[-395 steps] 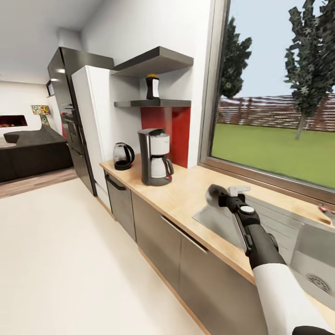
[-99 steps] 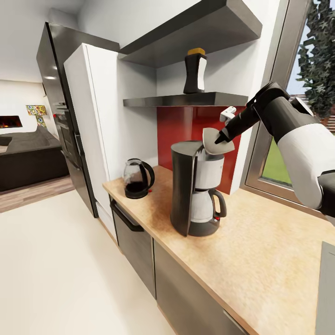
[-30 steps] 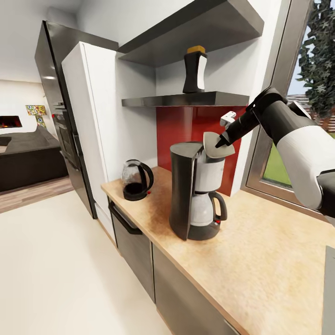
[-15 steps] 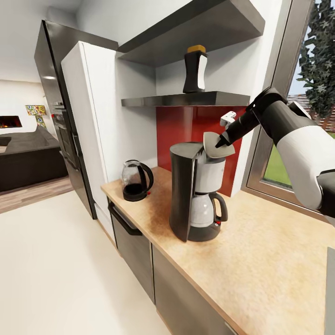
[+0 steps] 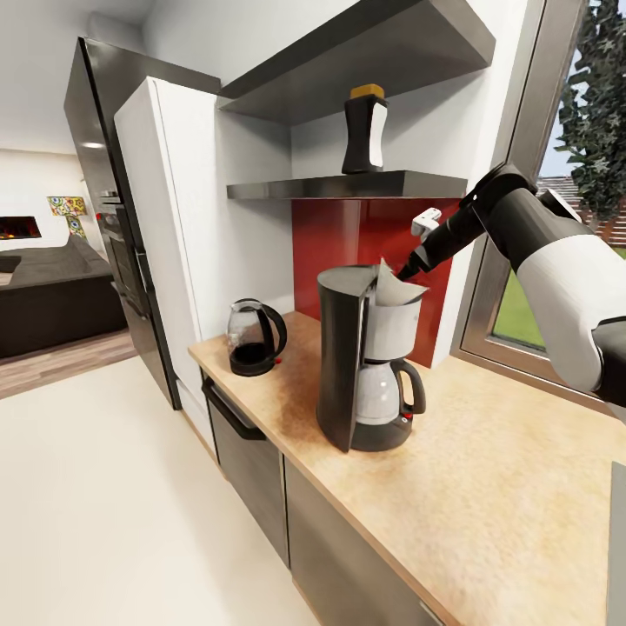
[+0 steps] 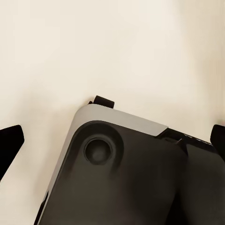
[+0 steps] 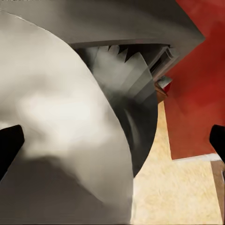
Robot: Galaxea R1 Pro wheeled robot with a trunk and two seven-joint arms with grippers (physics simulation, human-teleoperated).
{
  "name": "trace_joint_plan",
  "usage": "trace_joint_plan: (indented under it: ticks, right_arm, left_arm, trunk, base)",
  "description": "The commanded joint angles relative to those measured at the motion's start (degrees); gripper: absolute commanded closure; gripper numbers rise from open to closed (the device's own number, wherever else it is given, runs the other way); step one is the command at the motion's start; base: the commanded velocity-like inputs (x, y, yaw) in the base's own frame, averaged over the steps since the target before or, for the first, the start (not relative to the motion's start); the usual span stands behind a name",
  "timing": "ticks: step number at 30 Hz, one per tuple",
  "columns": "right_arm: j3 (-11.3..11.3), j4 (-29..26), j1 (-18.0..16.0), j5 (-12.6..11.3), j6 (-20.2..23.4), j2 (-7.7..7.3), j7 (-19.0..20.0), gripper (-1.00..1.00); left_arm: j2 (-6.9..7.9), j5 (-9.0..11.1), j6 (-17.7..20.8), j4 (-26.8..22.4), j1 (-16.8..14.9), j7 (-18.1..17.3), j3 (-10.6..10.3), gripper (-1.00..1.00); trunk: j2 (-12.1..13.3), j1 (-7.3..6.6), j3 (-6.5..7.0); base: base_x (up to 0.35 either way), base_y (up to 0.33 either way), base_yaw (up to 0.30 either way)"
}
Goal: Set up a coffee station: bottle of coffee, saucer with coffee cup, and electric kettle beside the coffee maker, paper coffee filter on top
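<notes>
The black and silver coffee maker [image 5: 361, 356] stands on the wooden countertop [image 5: 487, 487]. A pale paper coffee filter [image 5: 396, 291] rests on its top, tilted with one tip up. My right gripper [image 5: 416, 261] hovers just above the filter's far edge, open and holding nothing. In the right wrist view the filter [image 7: 51, 136] lies close below the spread fingers, over the coffee maker's open top [image 7: 126, 93]. The dark bottle of coffee [image 5: 363, 135] stands on the kitchen shelf [image 5: 348, 185]. The electric kettle [image 5: 255, 336] sits to the coffee maker's left. My left gripper [image 6: 112, 143] is open above my base.
A red backsplash [image 5: 330, 235] lies behind the coffee maker. A window frame [image 5: 487, 287] rises at the right. A white tall cabinet [image 5: 165, 243] and a dark fridge [image 5: 109, 217] stand beyond the kettle. The pale floor [image 5: 104, 504] spreads to the left.
The filter has left my right gripper and settled lower onto the coffee maker's top. The gripper's fingers have parted. The arm has stayed in place.
</notes>
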Motion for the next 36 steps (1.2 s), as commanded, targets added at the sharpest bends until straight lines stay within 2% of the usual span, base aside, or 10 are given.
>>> trace_joint_plan:
  ticks: [1,36]
  right_arm:
    - [0.20,-0.11,-0.04,0.25,0.43,-0.04,0.37,-1.00]
    - [0.07,-0.59,-0.12,0.34,0.58,-0.47,0.48,-1.00]
  left_arm:
    - [-0.01,0.59,-0.04,-0.11,0.03,-0.05,-0.13,-1.00]
    - [-0.01,0.62,-0.04,-0.11,0.03,-0.04,-0.13,-1.00]
  trunk:
    - [-0.04,0.00,-0.06]
    - [-0.04,0.00,-0.06]
  base:
    - [0.000,0.000,0.000]
    - [0.000,0.000,0.000]
